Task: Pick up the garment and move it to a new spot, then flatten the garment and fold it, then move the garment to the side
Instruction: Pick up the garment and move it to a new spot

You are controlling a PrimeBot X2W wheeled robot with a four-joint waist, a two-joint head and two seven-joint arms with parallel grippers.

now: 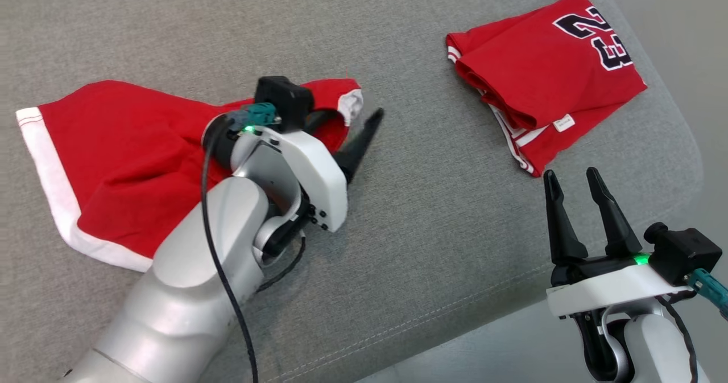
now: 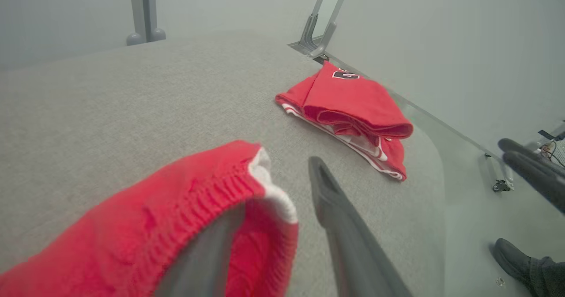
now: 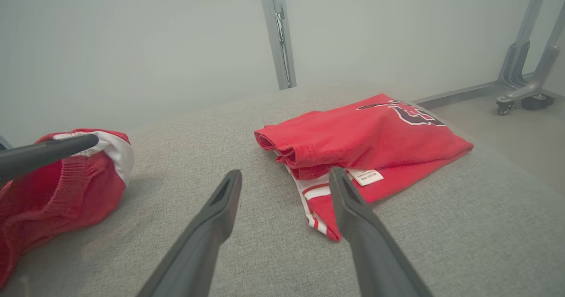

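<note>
Left claw (image 1: 355, 122) over grey upholstered cushion (image 1: 409, 241)

The right gripper (image 3: 284, 173) stood spread before a folded red jersey (image 3: 366, 133); crumpled red shorts (image 3: 66, 186) lay at left.

Two red garments (image 1: 108, 161) (image 1: 546, 81), two claws (image 1: 359, 115) (image 1: 571, 173), and one grey cushion (image 1: 421, 229).

Left claw (image 1: 363, 111) fingers parted; right claw (image 1: 571, 173) wide open, nearly level.
</note>
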